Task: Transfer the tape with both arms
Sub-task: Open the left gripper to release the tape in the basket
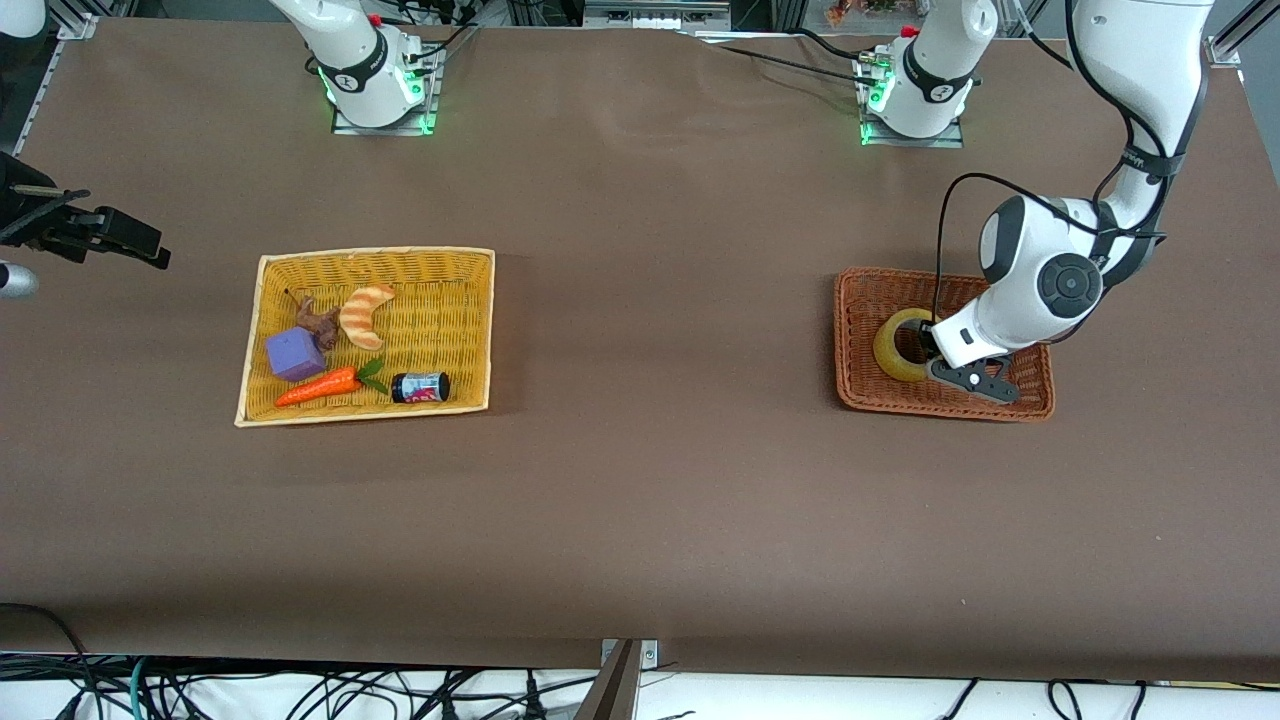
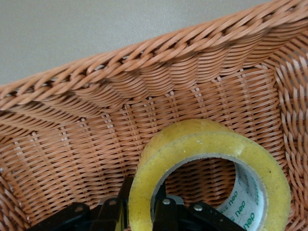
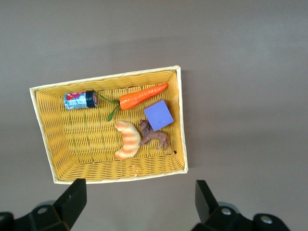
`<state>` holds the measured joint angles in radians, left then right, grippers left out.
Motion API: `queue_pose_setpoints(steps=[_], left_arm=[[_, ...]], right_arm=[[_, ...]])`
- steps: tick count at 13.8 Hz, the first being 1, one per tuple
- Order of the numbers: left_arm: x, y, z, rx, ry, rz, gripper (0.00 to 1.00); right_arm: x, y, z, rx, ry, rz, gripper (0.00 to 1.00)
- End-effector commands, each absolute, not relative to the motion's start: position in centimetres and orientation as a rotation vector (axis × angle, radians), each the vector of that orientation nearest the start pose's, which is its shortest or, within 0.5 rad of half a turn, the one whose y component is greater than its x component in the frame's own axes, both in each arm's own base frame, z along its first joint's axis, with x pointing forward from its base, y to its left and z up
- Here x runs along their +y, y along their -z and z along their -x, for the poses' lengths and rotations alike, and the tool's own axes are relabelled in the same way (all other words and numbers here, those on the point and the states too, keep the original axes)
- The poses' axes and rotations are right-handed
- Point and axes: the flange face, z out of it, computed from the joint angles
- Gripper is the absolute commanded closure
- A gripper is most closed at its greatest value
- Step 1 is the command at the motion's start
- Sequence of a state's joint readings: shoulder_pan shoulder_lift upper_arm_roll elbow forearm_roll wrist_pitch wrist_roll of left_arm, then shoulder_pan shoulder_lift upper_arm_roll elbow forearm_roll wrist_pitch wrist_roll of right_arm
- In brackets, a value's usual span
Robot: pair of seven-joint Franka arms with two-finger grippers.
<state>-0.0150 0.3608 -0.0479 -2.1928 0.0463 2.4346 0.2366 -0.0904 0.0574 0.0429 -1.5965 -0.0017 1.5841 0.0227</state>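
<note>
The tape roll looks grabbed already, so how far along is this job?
Early on. Done: the left end effector has shut on the wall of the tape roll, one finger inside the hole. In hand: the roll sits tilted in the brown basket, not carried anywhere yet. Left: passing it over. The right end effector waits open above the yellow basket, with nothing in it.

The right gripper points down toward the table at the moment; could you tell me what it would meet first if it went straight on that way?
Probably the yellow basket, at its rim, or bare table beside it; depth is unclear. The right gripper is open.
</note>
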Motion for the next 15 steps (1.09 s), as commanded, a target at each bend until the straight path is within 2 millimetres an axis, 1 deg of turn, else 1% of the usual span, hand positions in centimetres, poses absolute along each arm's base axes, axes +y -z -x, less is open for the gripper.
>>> queue_pose_setpoints(steps=[1, 2, 4, 7, 9, 11, 13, 14, 15], left_arm=[[-3.3, -22.5, -54.5, 0.535, -0.157, 3.109, 0.29], [-3.2, -22.9, -54.6, 0.533, -0.15, 3.109, 0.01], [-3.2, -25.2, -54.7, 0.53, -0.155, 3.107, 0.0], [-3.2, -30.8, -55.9, 0.527, -0.058, 3.093, 0.0], [-3.3, -34.6, -56.0, 0.518, -0.068, 3.094, 0.0], [-4.2, -40.3, -57.4, 0.514, -0.068, 3.092, 0.0], [-5.1, -45.9, -58.6, 0.46, -0.097, 3.094, 0.0], [-5.2, -48.6, -59.0, 0.45, -0.094, 3.094, 0.0], [-4.8, -50.9, -59.0, 0.438, -0.097, 3.095, 0.0]], right_arm=[[-2.9, -58.7, -57.1, 0.084, -0.098, 3.125, 0.0], [-2.9, -58.7, -57.1, 0.087, -0.098, 3.125, 0.0], [-2.9, -58.7, -57.1, 0.087, -0.098, 3.124, 0.0], [-2.9, -58.7, -57.1, 0.087, -0.098, 3.124, 0.0], [-2.9, -58.7, -57.1, 0.087, -0.098, 3.124, 0.0], [-2.9, -58.6, -57.2, 0.087, -0.1, 3.123, 0.0], [-3.0, -58.6, -57.2, 0.089, -0.1, 3.123, 0.0], [-3.0, -58.7, -57.1, 0.089, -0.098, 3.123, 0.0], [-3.0, -58.7, -57.1, 0.089, -0.098, 3.123, 0.0]])
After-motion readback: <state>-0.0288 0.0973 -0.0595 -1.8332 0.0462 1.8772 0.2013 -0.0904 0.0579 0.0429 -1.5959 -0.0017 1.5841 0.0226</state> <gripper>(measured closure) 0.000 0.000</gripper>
